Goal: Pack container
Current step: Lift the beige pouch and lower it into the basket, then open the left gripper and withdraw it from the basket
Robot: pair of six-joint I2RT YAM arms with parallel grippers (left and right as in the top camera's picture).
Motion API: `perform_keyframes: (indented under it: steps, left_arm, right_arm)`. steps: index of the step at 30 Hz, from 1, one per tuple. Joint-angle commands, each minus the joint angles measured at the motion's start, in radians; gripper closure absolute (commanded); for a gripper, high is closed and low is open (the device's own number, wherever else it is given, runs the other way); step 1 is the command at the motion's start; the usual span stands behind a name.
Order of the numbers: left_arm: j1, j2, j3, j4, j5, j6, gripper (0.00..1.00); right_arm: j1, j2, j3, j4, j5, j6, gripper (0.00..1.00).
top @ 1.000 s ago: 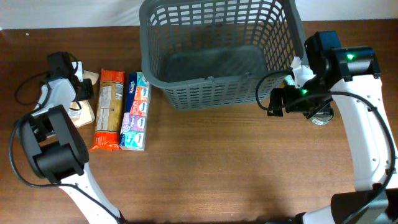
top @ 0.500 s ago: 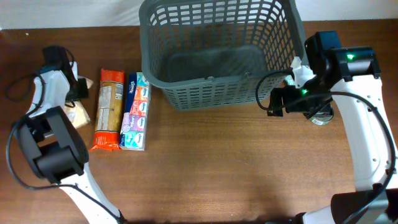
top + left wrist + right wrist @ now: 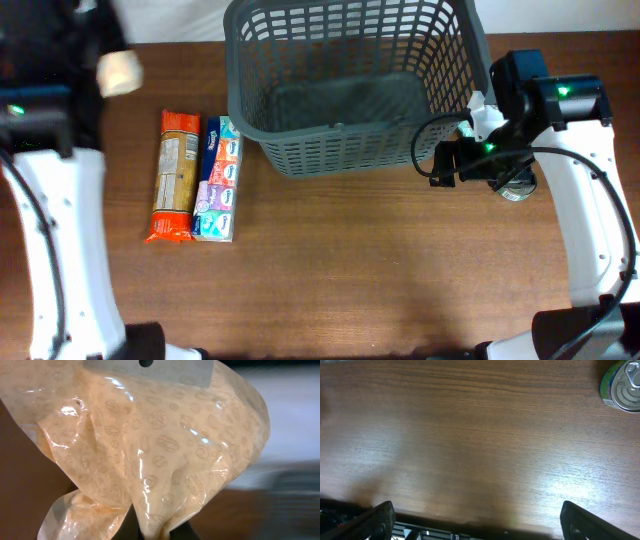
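Note:
The dark grey lattice basket stands at the back centre, and I see nothing in it. My left gripper is shut on a clear beige printed bag that fills the left wrist view. In the overhead view the bag is lifted high at the far left, with the arm blurred. My right gripper is open wide and empty, well above the table just right of the basket. A silver tin can stands beside it, also visible in the overhead view.
An orange pasta packet and a colourful tissue pack lie side by side left of the basket. A black cable loops by the basket's right front corner.
My left arm has lifted the beige bag off the table at the far left and risen high toward the camera. My right arm has not moved.

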Motion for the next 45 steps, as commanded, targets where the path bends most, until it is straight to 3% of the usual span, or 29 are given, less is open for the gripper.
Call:
perform_keyframes:
  steps: [1, 7, 10, 16, 22, 24, 25, 27, 30, 33, 37, 41, 43, 45]
  left_arm:
    - [-0.169, 0.022, 0.023, 0.004, 0.046, -0.097, 0.98]
    - [-0.376, 0.108, 0.023, 0.011, 0.041, -0.246, 0.98]
    - [-0.436, 0.177, 0.024, 0.013, -0.032, -0.354, 0.98]
    - [-0.473, 0.292, 0.024, 0.016, -0.067, -0.492, 0.98]
    - [-0.476, 0.309, 0.024, 0.013, -0.072, -0.546, 0.98]
    - [-0.476, 0.309, 0.024, 0.012, -0.071, -0.546, 0.98]
    - [-0.476, 0.309, 0.024, 0.011, -0.071, -0.546, 0.89]
    - [-0.479, 0.301, 0.031, 0.006, -0.071, -0.541, 0.56]
    - [-0.493, 0.258, 0.086, -0.035, -0.127, -0.47, 0.49]
    - [-0.513, 0.178, 0.154, -0.126, -0.321, -0.375, 0.4]
    - [-0.466, 0.061, 0.174, -0.294, -0.362, -0.319, 0.4]
    - [-0.293, -0.008, 0.173, -0.491, -0.352, -0.343, 0.41]
    - [-0.18, -0.025, 0.168, -0.554, -0.319, -0.304, 0.41]
    - [-0.067, -0.032, 0.15, -0.563, -0.207, -0.185, 0.41]
  right_arm:
    - [0.001, 0.007, -0.001, 0.0, -0.012, -0.004, 0.01]
    - [0.001, 0.007, -0.001, 0.0, -0.012, -0.004, 0.01]
    - [0.001, 0.007, -0.001, 0.0, -0.012, -0.004, 0.01]
    - [0.001, 0.007, -0.001, 0.0, -0.012, -0.004, 0.01]
    - [0.001, 0.007, -0.001, 0.0, -0.012, -0.004, 0.01]
    - [0.001, 0.007, -0.001, 0.0, -0.012, -0.004, 0.01]
    - [0.001, 0.007, -0.001, 0.0, -0.012, -0.004, 0.01]
    - [0.001, 0.007, -0.001, 0.0, -0.012, -0.004, 0.01]
    - [0.001, 0.007, -0.001, 0.0, -0.012, -0.004, 0.01]
    - [0.001, 0.007, -0.001, 0.0, -0.012, -0.004, 0.01]
    - [0.001, 0.007, -0.001, 0.0, -0.012, -0.004, 0.01]
    - [0.001, 0.007, -0.001, 0.0, -0.012, -0.004, 0.01]
    - [0.001, 0.007, -0.001, 0.0, -0.012, -0.004, 0.01]
    - [0.001, 0.007, -0.001, 0.0, -0.012, -0.004, 0.01]
